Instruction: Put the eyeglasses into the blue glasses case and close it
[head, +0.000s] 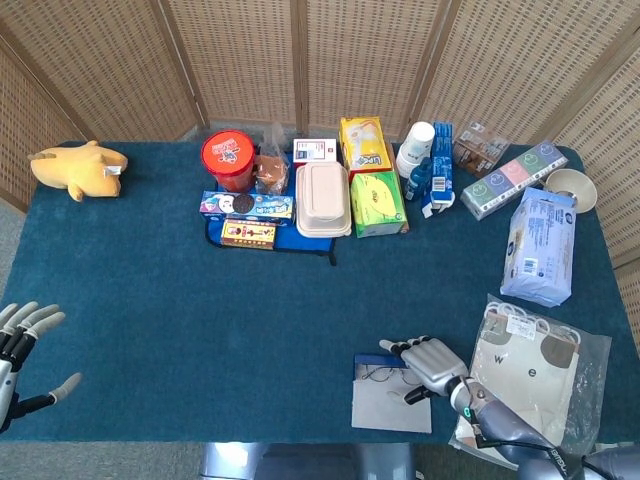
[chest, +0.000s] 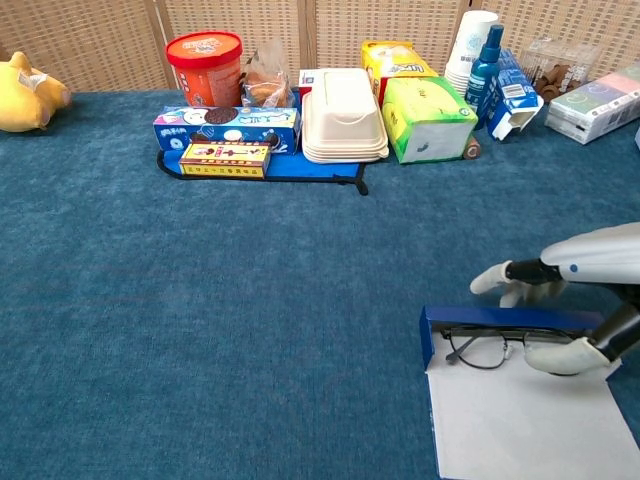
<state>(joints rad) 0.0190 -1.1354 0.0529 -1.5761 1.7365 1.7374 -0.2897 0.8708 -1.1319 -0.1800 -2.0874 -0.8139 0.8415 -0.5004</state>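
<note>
The blue glasses case (chest: 500, 323) lies open near the table's front edge, its pale grey lid (chest: 525, 420) spread flat toward me. The eyeglasses (chest: 481, 348) lie folded inside, against the blue back wall. My right hand (chest: 570, 268) is open around the case's right end, with fingers (chest: 493, 280) over the back wall and the thumb (chest: 562, 356) inside beside the glasses. The head view shows the case (head: 374, 363), the eyeglasses (head: 383, 377) and the right hand (head: 432, 362) at bottom centre-right. My left hand (head: 22, 345) hovers at the table's front-left edge, fingers spread, holding nothing.
A plastic-wrapped white bag (head: 535, 375) lies right of the right hand, and a blue-white pack (head: 541, 245) sits beyond it. Along the back stand a red tub (head: 228, 159), snack boxes (head: 246, 206), a white lunch box (head: 322, 199) and a green tissue box (head: 377, 203). A yellow plush (head: 78, 168) is at far left.
</note>
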